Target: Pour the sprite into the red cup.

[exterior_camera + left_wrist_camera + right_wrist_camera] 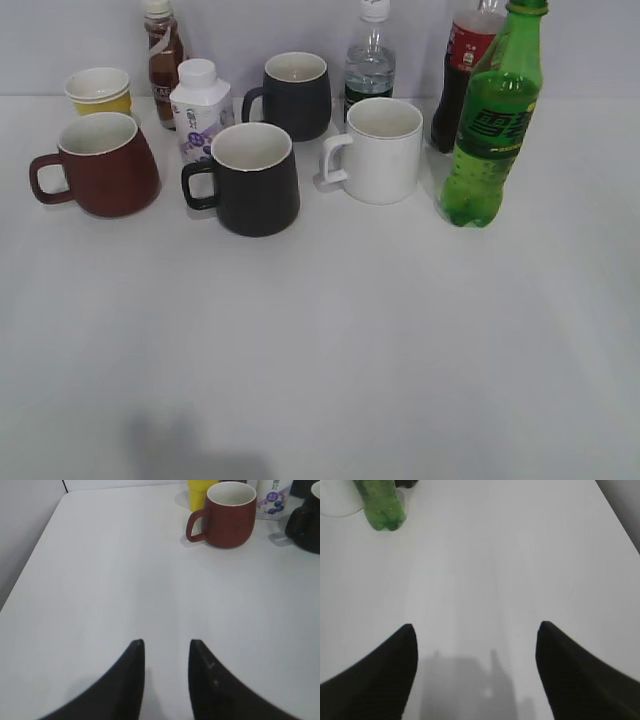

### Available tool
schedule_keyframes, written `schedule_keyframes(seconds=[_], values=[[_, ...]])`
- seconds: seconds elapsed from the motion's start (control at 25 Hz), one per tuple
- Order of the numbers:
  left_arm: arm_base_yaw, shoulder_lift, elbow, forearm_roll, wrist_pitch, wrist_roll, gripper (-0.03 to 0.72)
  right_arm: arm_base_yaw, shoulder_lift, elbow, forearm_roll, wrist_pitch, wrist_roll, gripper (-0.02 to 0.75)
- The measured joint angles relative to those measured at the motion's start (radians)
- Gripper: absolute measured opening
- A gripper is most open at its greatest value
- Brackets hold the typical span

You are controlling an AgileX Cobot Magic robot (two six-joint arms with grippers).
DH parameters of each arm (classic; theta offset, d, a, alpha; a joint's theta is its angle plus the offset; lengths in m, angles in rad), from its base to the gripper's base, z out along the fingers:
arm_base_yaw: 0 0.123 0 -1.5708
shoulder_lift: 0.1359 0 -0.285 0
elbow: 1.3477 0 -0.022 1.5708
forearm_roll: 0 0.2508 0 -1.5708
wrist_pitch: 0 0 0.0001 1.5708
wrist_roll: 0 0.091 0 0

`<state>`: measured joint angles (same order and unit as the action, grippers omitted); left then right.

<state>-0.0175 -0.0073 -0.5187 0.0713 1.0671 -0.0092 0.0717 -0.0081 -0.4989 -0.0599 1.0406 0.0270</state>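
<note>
The sprite [494, 120], a tall green bottle with a green label, stands upright at the right of the table; its base shows at the top left of the right wrist view [381, 504]. The red cup [102, 163], a dark red mug with a white inside, stands at the left, handle to the left; it also shows in the left wrist view [226, 515]. My left gripper [166, 642] is open and empty, well short of the red cup. My right gripper [476, 626] is wide open and empty over bare table, short of the sprite. Neither gripper shows in the exterior view.
Between them stand a black mug [250, 178], a second black mug [294, 94] and a white mug [376, 150]. Behind are a yellow paper cup [99, 90], a white carton [200, 108], a brown bottle [162, 60], a small clear bottle [370, 58] and a cola bottle [460, 70].
</note>
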Motion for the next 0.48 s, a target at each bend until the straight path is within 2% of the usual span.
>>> schedule_keyframes(seconds=[0.48], values=[[0.000,0.000,0.000,0.000,0.000,0.000,0.239,0.000,0.000,0.000,0.000,0.000,0.000,0.552]])
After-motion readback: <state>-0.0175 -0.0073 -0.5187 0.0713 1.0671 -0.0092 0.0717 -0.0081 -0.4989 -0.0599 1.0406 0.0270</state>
